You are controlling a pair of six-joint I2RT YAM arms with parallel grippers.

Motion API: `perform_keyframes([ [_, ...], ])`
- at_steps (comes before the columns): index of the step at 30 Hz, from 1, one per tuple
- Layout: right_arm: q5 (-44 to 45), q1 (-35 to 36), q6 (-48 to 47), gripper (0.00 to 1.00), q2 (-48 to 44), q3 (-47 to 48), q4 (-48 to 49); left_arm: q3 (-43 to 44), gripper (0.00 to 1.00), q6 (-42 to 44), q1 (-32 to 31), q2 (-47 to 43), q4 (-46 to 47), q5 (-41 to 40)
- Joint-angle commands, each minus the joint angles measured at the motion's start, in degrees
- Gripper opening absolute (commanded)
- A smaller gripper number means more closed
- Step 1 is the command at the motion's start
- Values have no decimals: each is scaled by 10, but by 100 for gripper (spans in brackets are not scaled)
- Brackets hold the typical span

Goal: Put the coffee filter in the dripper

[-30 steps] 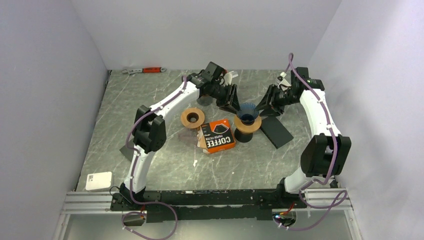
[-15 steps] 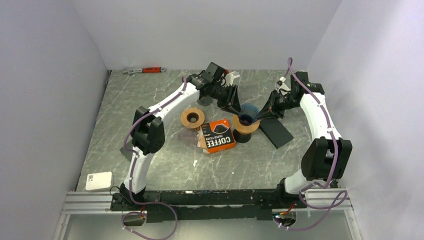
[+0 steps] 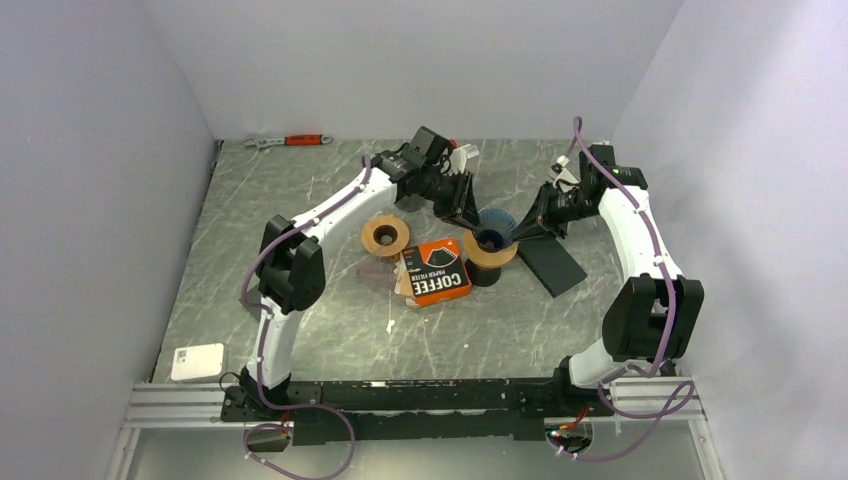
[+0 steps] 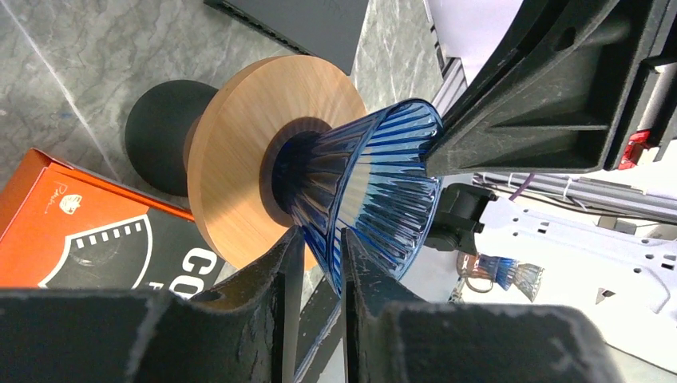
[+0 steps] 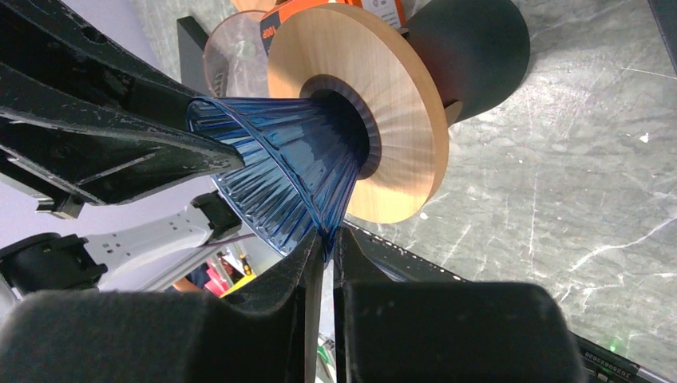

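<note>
The orange coffee filter box point(image 3: 437, 271) lies flat on the marble table point(image 3: 330, 340), just left of the blue glass dripper point(image 3: 494, 228). The dripper sits by its wooden collar point(image 4: 231, 159) on a black stand point(image 5: 471, 48). The left gripper point(image 4: 319, 243) and the right gripper point(image 5: 327, 239) each pinch its rim from opposite sides, with the fingers almost together.

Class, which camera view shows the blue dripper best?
The left wrist view: the blue dripper is large and bright, with its ribs clear. The right wrist view shows it close but darker. The top view shows it only small.
</note>
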Motion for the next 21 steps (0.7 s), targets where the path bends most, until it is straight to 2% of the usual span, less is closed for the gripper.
perform_keyframes([
  [1, 22, -4, -1, 12, -7, 4, 4, -20, 19, 21, -2, -25, -18, -13],
  [15, 52, -4, -10, 13, 13, -8, -16, 15, 16, 16, -2, 7, -37, -19],
  [18, 52, -4, -10, 13, 11, -7, -16, 17, 18, 18, -2, 4, -36, -22],
  [21, 47, -4, -8, 14, 11, 7, -17, 22, 24, 18, -3, 1, -36, -22],
])
